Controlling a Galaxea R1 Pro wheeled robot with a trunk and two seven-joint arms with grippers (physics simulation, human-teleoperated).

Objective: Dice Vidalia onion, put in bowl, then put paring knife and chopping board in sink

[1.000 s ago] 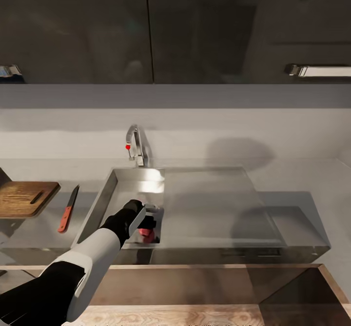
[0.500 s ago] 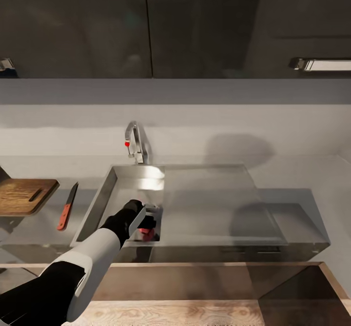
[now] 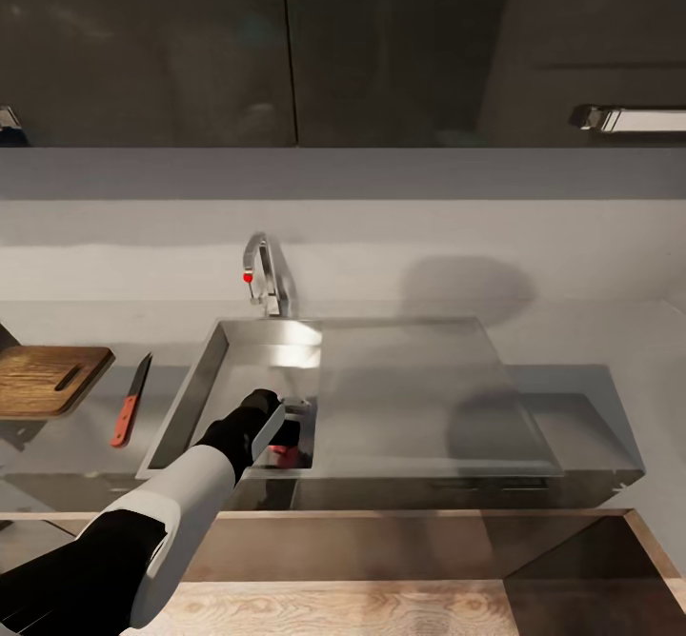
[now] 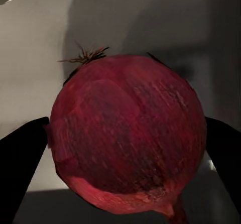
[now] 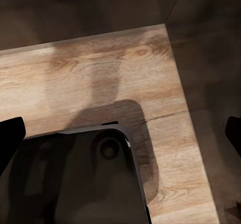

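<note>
Steel sink sits in the middle of the grey countertop, basin on the left and flat drainboard on the right, with the chrome tap and its red knob at the far edge. The left arm reaches down into the near part of the basin, and the left gripper is around the onion, which is just a bit of pinkish red peeking out between the dark fingers from the head camera. The left wrist shot is way clearer: the dark red onion is huge in frame, dried tuft at one end, with a black finger pressed against one side and the other finger touching the opposite side, so the claw is pinching it. Can't really tell whether the onion is resting on the basin floor or lifted off it, the angle's too tight.

Off to the left on the counter, the brown board lies flat at the frame edge, and the knife is just right of it, apart from it, red handle near and dark blade pointing far. It lies between board and sink.

Right wrist camera looks down at light wood flooring and a dark rounded panel. The right gripper has its finger tips at opposite edges of the frame, spread wide with nothing between them.
</note>
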